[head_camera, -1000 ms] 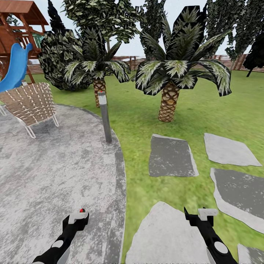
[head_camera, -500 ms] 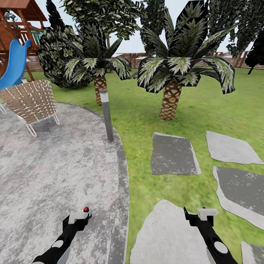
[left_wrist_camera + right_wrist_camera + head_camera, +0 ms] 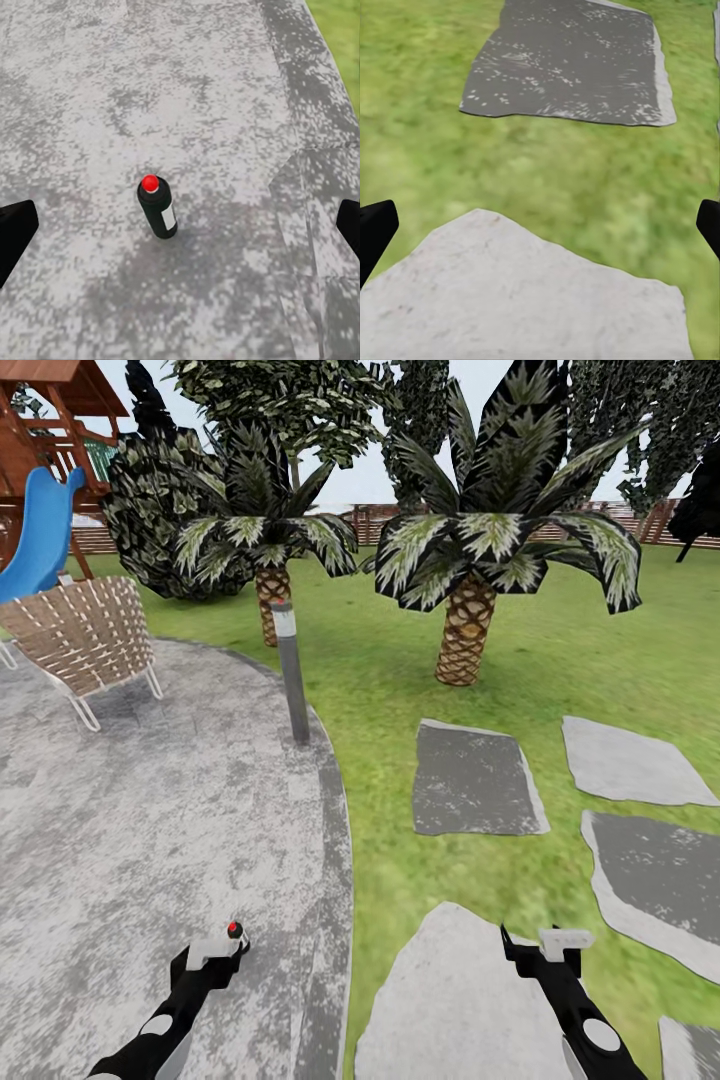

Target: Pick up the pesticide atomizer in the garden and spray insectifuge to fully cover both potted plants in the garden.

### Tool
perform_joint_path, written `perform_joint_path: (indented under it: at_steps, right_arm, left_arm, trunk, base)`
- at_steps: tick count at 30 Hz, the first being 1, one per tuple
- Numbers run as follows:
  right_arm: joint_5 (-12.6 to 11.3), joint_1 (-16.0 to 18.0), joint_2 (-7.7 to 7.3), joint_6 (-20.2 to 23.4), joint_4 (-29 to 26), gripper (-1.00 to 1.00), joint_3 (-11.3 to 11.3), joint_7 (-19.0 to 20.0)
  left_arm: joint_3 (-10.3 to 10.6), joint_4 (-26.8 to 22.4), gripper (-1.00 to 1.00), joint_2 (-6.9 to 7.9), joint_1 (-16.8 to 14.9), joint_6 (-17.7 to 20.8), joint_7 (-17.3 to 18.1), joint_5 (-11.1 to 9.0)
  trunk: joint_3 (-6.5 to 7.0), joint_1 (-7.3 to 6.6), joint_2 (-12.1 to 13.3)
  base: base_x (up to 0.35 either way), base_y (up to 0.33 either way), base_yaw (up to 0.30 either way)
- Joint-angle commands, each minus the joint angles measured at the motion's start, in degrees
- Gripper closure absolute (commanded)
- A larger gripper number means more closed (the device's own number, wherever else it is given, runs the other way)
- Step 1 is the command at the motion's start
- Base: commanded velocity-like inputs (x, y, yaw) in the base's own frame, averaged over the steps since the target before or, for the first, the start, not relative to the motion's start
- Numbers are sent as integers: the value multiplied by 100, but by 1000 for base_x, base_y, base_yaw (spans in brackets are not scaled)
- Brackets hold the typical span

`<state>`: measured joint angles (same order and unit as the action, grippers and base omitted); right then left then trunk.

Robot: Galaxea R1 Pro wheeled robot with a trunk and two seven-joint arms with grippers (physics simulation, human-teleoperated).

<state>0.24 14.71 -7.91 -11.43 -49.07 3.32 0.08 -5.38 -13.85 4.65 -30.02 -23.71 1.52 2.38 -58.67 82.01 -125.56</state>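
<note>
Small dark red-capped pesticide atomizer (image 3: 158, 208) stands upright on grey stone patio (image 3: 120, 810), under left gripper (image 3: 180, 225), fingers spread. Descend straight, centred. Right gripper (image 3: 540, 229) spread, idle.

Bright, even daylight with no cast shadows or glare; the rendered textures look soft and blotchy, coarser in both wrist views

1. Outdoor home garden, simulator-rendered: green lawn (image 3: 400, 660) is seen throughout.
2. A round grey stone patio (image 3: 150, 830) and flat stepping stones (image 3: 475, 780) are laid in the grass.
3. Palm trees (image 3: 465, 560), a bollard lamp (image 3: 291, 672) and a woven lounge chair (image 3: 85, 635) are seen.
4. A wooden playset with blue slide (image 3: 45, 530) and a slatted fence (image 3: 370, 520) are seen behind.
</note>
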Motion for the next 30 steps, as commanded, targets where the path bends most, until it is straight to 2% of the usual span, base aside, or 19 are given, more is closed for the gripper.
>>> perform_joint_path:
  at_steps: [1,30]
  right_arm:
    - [3,1,0,-17,0,-100,2,1]
    - [3,0,0,-17,-11,-100,-5,10]
  left_arm:
    - [-38,5,-100,-3,-4,-19,16,25]
    - [-42,5,-100,10,-4,-14,-2,25]
  trunk:
    - [-23,22,-43]
    - [-544,658,-1206]
  base:
    - [0,0,0]
    - [0,0,0]
